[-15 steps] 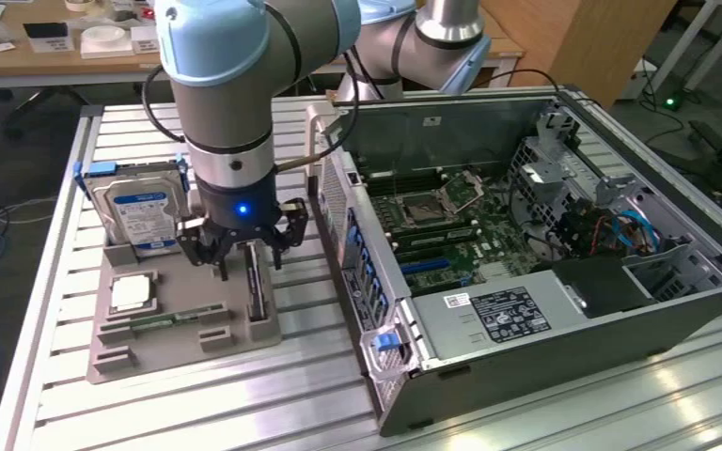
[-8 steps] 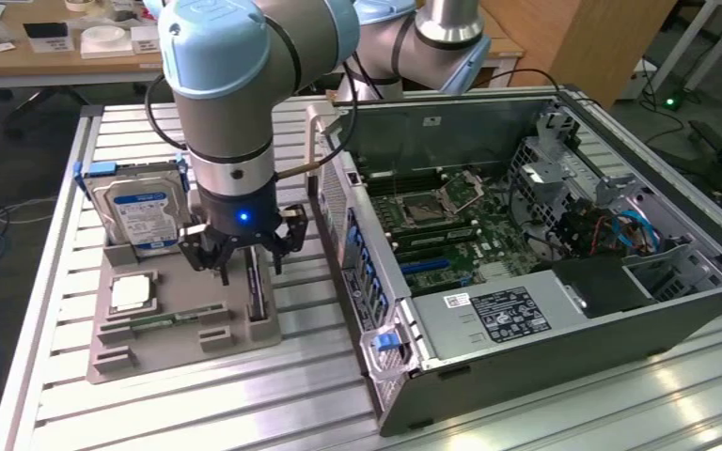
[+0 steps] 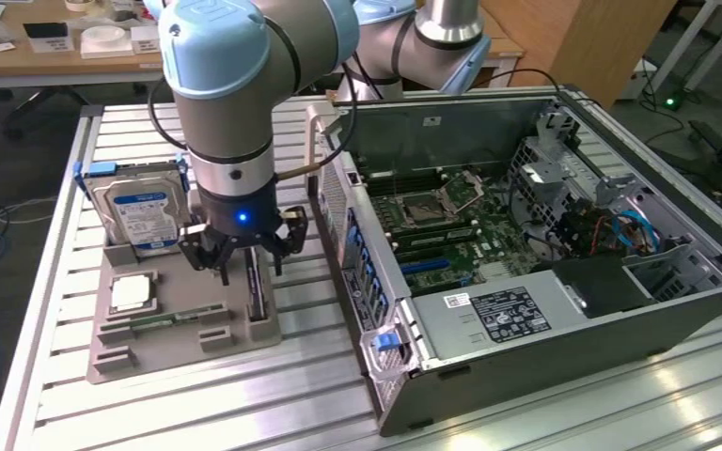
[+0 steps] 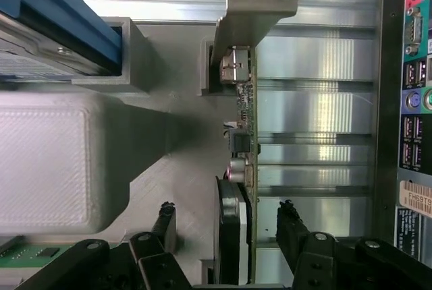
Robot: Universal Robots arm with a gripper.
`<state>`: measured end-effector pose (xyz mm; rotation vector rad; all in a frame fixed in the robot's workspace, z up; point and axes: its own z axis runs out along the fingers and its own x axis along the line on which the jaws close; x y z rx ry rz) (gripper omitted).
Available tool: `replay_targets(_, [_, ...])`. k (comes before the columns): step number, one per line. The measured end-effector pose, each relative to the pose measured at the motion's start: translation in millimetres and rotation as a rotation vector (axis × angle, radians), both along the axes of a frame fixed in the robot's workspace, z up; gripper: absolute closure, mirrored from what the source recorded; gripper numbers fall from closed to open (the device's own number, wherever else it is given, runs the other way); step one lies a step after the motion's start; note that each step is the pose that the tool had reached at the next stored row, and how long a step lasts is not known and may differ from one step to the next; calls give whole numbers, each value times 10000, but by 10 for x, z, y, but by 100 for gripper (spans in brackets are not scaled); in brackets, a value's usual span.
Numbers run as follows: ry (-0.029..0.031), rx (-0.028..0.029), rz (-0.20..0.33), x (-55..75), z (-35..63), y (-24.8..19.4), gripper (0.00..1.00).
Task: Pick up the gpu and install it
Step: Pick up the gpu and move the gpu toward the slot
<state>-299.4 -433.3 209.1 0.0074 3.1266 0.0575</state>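
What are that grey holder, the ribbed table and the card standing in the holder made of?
The grey holder looks like matte plastic, perhaps 3D printed: fine woven texture on its block. The table seems bare aluminium: shiny grooved slats with glare. The gpu appears a green circuit board edge-on, with a dull grey metal bracket.

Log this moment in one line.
gripper open | straddling thin dark gpu card standing edgewise in grey plastic tray | not gripped

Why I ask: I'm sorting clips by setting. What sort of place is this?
Probably a robotics lab or workshop: a robot arm over a slatted metal table, an opened computer case with its motherboard bare.
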Motion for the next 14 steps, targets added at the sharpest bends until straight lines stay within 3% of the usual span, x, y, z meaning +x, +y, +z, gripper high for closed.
replay_targets(4, [0,-4,-10,0,-2,0,31])
replay_targets(7, [0,-4,-10,0,-2,0,44])
replay_targets(12, [0,-4,-10,0,-3,0,45])
replay_targets(13, [0,-4,-10,0,-3,0,52])
replay_targets(14, [0,-4,-10,0,-3,0,52])
